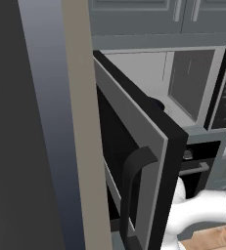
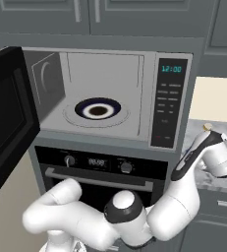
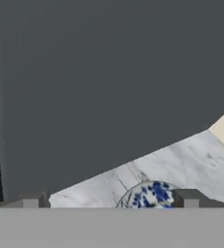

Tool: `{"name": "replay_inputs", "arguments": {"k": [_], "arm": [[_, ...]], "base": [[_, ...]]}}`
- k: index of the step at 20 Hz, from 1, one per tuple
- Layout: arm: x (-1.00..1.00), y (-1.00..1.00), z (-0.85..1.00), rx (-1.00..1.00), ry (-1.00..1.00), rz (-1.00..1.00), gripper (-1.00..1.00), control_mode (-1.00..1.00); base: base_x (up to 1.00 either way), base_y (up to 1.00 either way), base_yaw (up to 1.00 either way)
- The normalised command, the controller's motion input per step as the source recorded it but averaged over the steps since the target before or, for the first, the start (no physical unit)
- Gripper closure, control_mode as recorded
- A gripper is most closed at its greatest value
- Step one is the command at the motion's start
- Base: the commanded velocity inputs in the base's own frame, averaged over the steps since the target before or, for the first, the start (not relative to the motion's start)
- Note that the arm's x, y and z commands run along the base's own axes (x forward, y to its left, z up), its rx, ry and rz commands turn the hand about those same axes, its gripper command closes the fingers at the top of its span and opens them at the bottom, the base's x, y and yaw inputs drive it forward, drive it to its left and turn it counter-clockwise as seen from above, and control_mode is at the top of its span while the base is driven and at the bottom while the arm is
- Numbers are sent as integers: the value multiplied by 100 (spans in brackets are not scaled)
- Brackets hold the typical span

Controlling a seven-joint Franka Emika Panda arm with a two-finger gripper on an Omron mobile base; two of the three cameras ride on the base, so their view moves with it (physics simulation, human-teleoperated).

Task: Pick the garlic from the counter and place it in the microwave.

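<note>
Two fingertips (image 3: 190,197) wide apart, blue-patterned dish (image 3: 150,196) btwn them.

The microwave (image 2: 105,93) has a pale grey cavity. Its door (image 1: 134,161) is grey inside a thick black frame, with a dark curved handle (image 1: 131,190). Right of the cavity, the panel (image 2: 169,101) is black with grey buttons and a teal clock readout. On the cavity floor sits a pale grey turntable (image 2: 98,111) with a bowl on it, ringed dark blue and white around a brown centre. Below the microwave, the oven (image 2: 100,170) is black with grey knobs and a grey bar. Right of the microwave, the surface (image 3: 181,167) is grey-white marble; a plate (image 3: 150,196) on it is white with blue speckles. The cabinets (image 2: 100,15) above are grey.
</note>
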Motion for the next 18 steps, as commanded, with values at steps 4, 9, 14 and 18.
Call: {"name": "replay_inputs", "arguments": {"k": [4,9,14,18], "arm": [[39,-54,-43,-13,0,0,-100,-100],[37,-54,-44,-3,1,2,-100,-100],[44,-44,-24,0,0,6,-100,-100],[49,-42,-5,2,1,8,-100,-100]], "base": [[0,0,0],[0,0,0],[0,0,0],[0,0,0]]}}
